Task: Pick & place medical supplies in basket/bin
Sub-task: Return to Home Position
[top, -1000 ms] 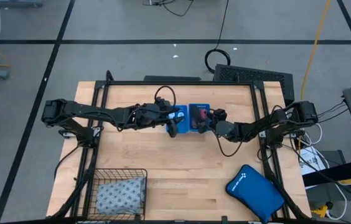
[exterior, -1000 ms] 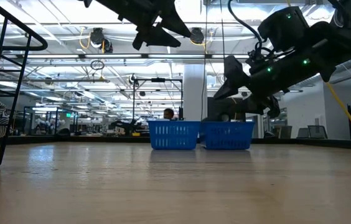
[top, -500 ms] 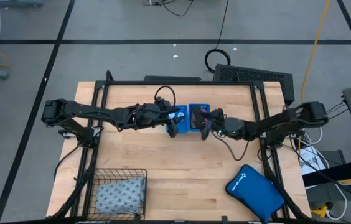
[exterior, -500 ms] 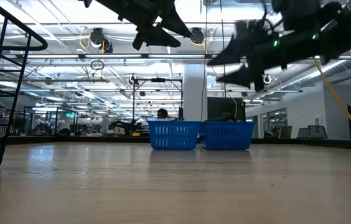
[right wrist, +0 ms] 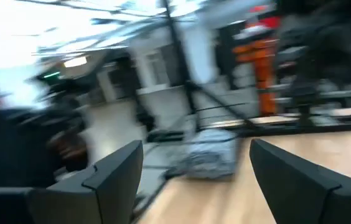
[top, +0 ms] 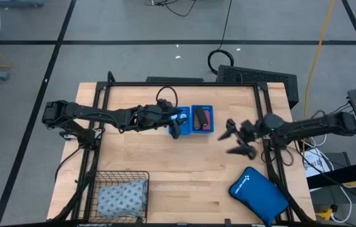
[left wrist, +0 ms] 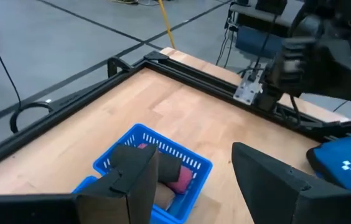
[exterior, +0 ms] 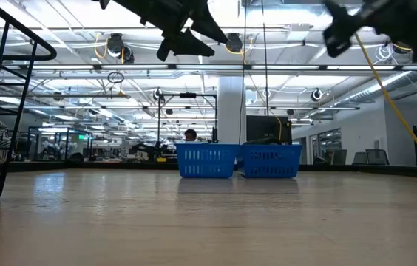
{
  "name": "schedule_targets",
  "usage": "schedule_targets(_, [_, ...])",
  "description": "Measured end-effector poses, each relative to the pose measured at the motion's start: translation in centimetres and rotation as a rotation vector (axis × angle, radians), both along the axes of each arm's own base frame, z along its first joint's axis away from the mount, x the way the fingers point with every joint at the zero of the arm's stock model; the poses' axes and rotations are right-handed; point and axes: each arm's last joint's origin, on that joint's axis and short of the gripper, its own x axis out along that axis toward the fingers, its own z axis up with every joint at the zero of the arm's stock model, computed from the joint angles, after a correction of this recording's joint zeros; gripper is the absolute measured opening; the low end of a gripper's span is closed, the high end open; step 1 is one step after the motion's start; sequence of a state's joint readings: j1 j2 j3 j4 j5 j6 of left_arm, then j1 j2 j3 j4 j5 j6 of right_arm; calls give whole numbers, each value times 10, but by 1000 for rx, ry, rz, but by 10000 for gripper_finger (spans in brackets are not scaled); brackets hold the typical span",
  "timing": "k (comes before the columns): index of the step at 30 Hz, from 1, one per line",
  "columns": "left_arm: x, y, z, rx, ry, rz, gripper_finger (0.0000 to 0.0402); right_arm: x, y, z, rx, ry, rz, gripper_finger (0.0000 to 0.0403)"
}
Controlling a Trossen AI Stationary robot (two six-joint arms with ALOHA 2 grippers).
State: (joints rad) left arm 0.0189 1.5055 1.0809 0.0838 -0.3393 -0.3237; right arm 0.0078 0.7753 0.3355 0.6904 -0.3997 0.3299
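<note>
Two blue baskets stand side by side at the table's far middle, and the right one holds a black roll and a pink roll. My left gripper hovers open over the left blue basket, with nothing between its fingers. My right gripper hangs open and empty in the air to the right of the blue baskets. The grey-blue dotted pack lies inside the black wire basket at the near left corner.
A large bright-blue zip pouch lies flat at the table's near right. A black frame runs along the table's edges. Bare wood lies between the blue baskets and the near edge.
My right gripper has drawn back from above the right blue basket toward the table's right edge. It has risen and tipped from pointing down to about level, and its fingers have stayed apart. The rolls lie in the right blue basket.
</note>
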Motion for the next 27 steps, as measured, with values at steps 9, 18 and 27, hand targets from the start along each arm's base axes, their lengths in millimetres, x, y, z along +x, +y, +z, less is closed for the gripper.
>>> schedule_targets(9, [-17,-1,26,-1,-67,-122,214,-54,3,-36,-39,-168,166,287])
schedule_targets(18, [-87,-22,64,197,-102,-109,214,-75,-2,-23,-51,-333,110,282])
schedule_targets(27, [-166,-24,-15,155,-305,-86,214,-76,-9,-26,-189,-366,-10,288])
